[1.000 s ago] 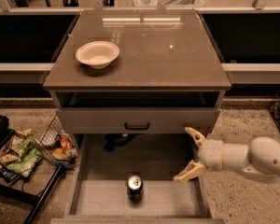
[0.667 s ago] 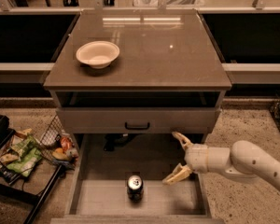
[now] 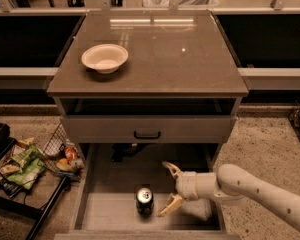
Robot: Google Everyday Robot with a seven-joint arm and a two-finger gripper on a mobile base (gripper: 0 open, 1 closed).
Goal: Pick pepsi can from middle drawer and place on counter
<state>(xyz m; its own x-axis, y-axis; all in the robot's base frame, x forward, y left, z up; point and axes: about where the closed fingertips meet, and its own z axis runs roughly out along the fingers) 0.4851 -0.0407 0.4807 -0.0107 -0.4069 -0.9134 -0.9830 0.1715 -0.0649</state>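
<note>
The pepsi can [image 3: 144, 201] stands upright on the floor of the open middle drawer [image 3: 110, 211], near its front middle. My gripper [image 3: 170, 189] is open, inside the drawer just right of the can, its fingers pointing left toward it and apart from it. The arm [image 3: 260, 191] reaches in from the lower right. The counter [image 3: 180, 54] is the glossy grey-brown top of the cabinet above.
A pale bowl [image 3: 105, 58] sits on the counter's left side. The closed grey drawer front with a black handle [image 3: 147, 134] hangs above the open drawer. A wire basket with snack bags [image 3: 25, 161] stands on the floor at left.
My gripper has moved left across the drawer, from its right side to just beside the can. The can has not moved.
</note>
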